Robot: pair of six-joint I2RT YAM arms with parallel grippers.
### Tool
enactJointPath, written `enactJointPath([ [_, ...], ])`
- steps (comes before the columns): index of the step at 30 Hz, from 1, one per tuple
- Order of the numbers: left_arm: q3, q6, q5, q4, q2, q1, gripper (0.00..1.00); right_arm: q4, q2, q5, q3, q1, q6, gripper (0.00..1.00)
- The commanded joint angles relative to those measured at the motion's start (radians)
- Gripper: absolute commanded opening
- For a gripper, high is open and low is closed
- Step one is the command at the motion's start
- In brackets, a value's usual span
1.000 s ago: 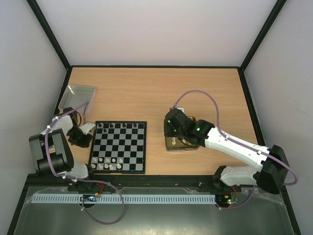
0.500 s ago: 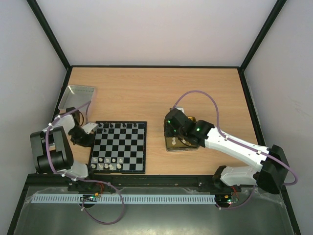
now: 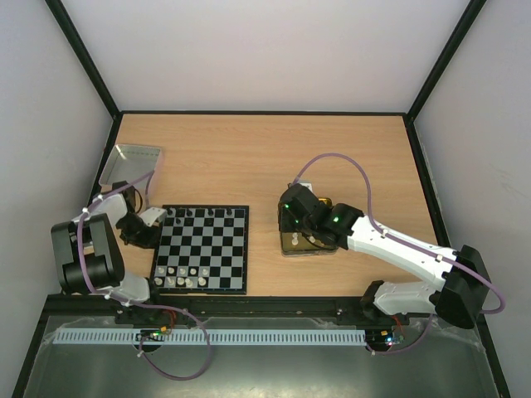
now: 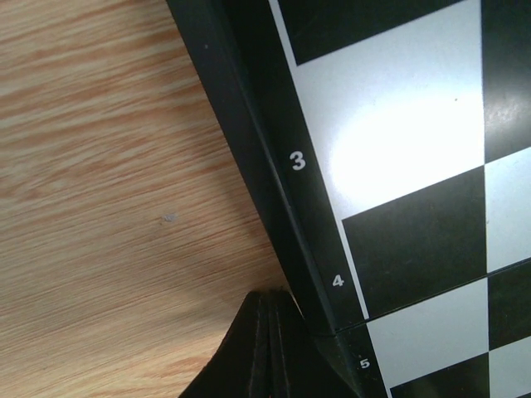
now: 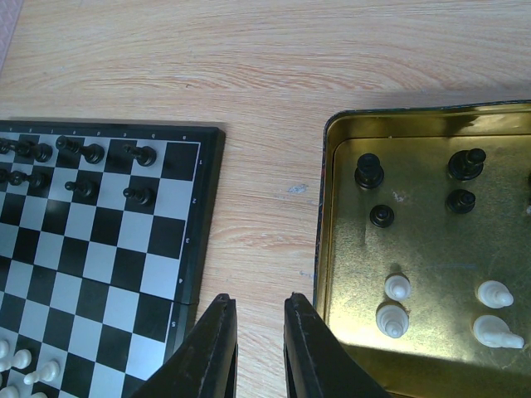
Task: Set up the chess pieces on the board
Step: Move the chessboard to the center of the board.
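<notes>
Left arm: over the last second its dark elbow block has shifted slightly away from the near edge of the table. The white forearm link has moved with it. Nearly all of this shift took place in the first half-second; the later change is barely visible.

Left gripper: carried by the same motion, it has drawn a very small way towards the far end of the left border of the board.

Purple cable: the loop above the left wrist has shifted slightly with the arm.
</notes>
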Motion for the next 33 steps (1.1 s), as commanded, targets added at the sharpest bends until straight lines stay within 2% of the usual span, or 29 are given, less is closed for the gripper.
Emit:
enactJointPath([
  [1, 0.020, -0.005, 0.017, -0.018, 0.026, -0.003, 0.02, 0.002, -0.001, 0.012, -0.005, 0.005, -0.001, 0.16],
  [10, 0.021, -0.013, 0.094, -0.027, 0.042, -0.044, 0.02, 0.003, 0.020, 0.005, -0.013, 0.005, -0.007, 0.16],
  [20, 0.029, -0.023, 0.110, -0.021, 0.057, -0.091, 0.02, 0.020, 0.082, -0.037, -0.017, 0.010, -0.019, 0.13],
  [27, 0.030, -0.028, 0.115, -0.008, 0.060, -0.105, 0.02, 0.028, 0.162, -0.052, -0.018, 0.063, -0.018, 0.12],
  [33, 0.026, -0.022, 0.122, -0.002, 0.063, -0.108, 0.02, 0.027, 0.236, -0.044, -0.017, 0.071, -0.019, 0.02],
])
